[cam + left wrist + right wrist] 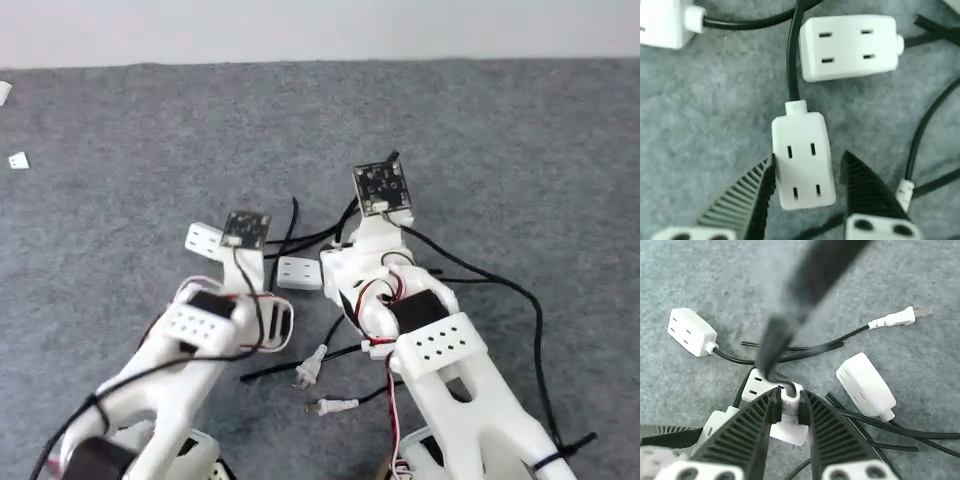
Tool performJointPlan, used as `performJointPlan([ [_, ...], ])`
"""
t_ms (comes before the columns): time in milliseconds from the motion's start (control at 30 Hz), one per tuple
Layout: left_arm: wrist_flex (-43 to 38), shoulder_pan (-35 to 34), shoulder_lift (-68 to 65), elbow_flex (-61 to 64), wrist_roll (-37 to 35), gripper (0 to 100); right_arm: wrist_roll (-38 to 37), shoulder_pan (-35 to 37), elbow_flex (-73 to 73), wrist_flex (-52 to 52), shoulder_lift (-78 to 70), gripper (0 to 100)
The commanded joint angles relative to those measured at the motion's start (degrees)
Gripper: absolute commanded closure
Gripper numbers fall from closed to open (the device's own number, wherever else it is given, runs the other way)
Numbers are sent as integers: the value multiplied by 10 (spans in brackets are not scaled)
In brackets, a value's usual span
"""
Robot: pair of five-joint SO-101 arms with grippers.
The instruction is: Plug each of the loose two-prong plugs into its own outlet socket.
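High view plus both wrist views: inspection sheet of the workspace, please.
Surface: grey mat.
Job's things: white outlet sockets lie flat; two loose plugs lie near the arms.
Clutter: small white bits at the mat's far edge.
Grippers: left hand open, straddling one socket; right hand shut on a plug above another socket.
Cables: black cords cross between the sockets.
Surroundings: pale wall behind the mat.

Your table (pixel 520 150) carries a grey carpet surface. On it you have a white outlet socket (pixel 299 272), one loose plug (pixel 312 366) near a second plug (pixel 338 406), black cords (pixel 275 367), and a white scrap (pixel 18 160).
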State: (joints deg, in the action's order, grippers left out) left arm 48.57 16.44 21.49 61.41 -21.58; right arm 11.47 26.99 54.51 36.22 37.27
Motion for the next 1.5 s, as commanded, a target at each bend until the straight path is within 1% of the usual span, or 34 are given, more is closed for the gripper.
performJointPlan([
  [0, 32, 2, -88, -92, -6, 843, -21, -7, -32, 3, 21, 991],
  [167, 54, 3, -139, -138, -6, 872, -24, -7, -32, 3, 21, 991],
  [333, 41, 6, -143, -148, -7, 987, -24, -7, -32, 2, 21, 991],
  [533, 22, 4, -145, -164, -13, 976, -25, -7, -32, 2, 21, 991],
  [567, 22, 2, -145, -167, -28, 969, -25, -7, -32, 2, 21, 991],
  [633, 21, 2, -145, -170, -54, 915, -25, -7, -32, 2, 21, 991],
  [733, 18, 2, -145, -174, -78, 769, -30, -7, -32, 2, 21, 991],
  [800, 18, 3, -145, -176, -97, 701, -41, -7, -32, 3, 21, 991],
  [967, 22, 1, -139, -185, -96, 695, -45, -7, -32, 4, 21, 991],
  [1133, 53, 1, -93, -182, -23, 695, -81, -3, -34, 28, 24, 991],
  [1233, 72, 1, -44, -171, 11, 695, -86, -3, -30, 32, 49, 991],
  [1333, 80, -35, 13, -158, 38, 695, -96, -1, -17, 41, 80, 991],
  [1400, 88, -73, 43, -158, 40, 695, -112, 18, -5, 44, 98, 991],
  [1467, 91, -96, 59, -156, 41, 695, -121, 38, 10, 44, 115, 991],
])
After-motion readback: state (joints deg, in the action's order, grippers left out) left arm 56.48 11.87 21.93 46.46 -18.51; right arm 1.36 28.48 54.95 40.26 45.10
